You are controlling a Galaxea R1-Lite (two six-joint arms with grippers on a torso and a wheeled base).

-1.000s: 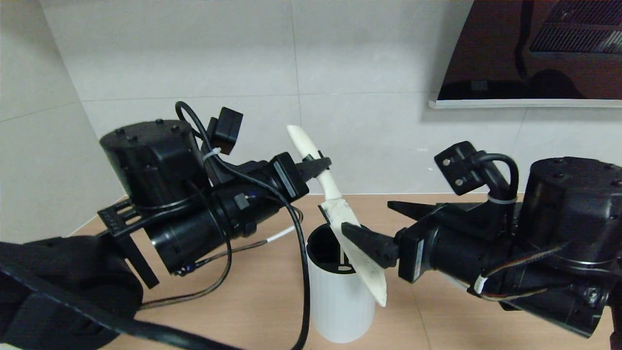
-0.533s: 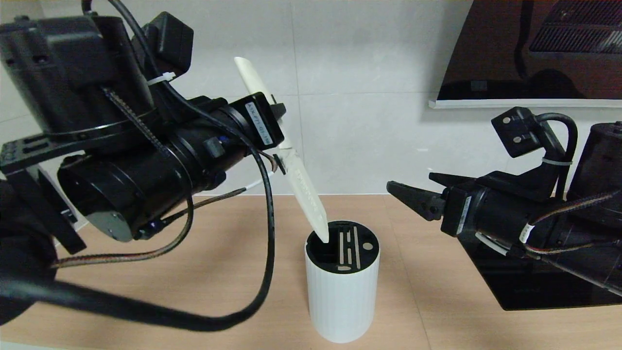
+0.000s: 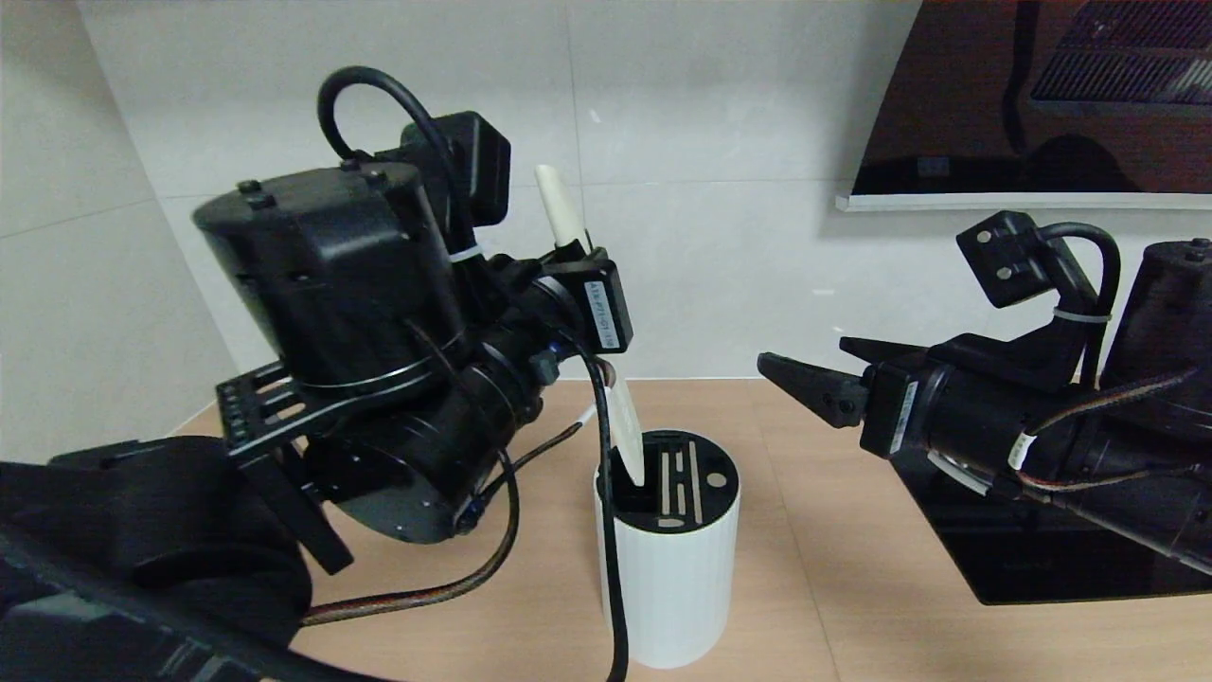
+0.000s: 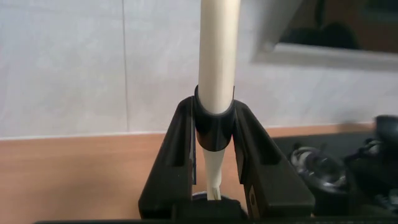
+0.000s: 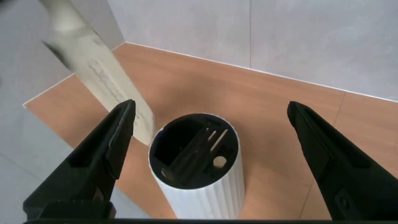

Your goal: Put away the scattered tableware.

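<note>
A white knife (image 3: 561,210) stands nearly upright, handle up, with my left gripper (image 3: 579,254) shut on its handle (image 4: 217,56). The blade tip (image 3: 632,455) is at the black top of the white cylindrical holder (image 3: 670,578), over the wide opening by its left rim. The left gripper (image 4: 215,127) has a finger on each side of the handle. My right gripper (image 3: 816,372) hangs open to the right of the holder, level with its top, holding nothing. From the right gripper (image 5: 214,158), the holder (image 5: 205,196) lies between the spread fingers, with the blade (image 5: 102,74) to its left.
The holder stands on a wooden counter (image 3: 454,530) against a tiled wall. A black cooktop (image 3: 1032,568) lies under the right arm. A dark range hood (image 3: 1042,95) hangs at the upper right. Narrow slots and a round hole (image 5: 217,163) fill the holder's other half.
The right gripper let go of the blade and drew back to the right. The left arm swung the knife more upright and brought its tip to the holder's opening.
</note>
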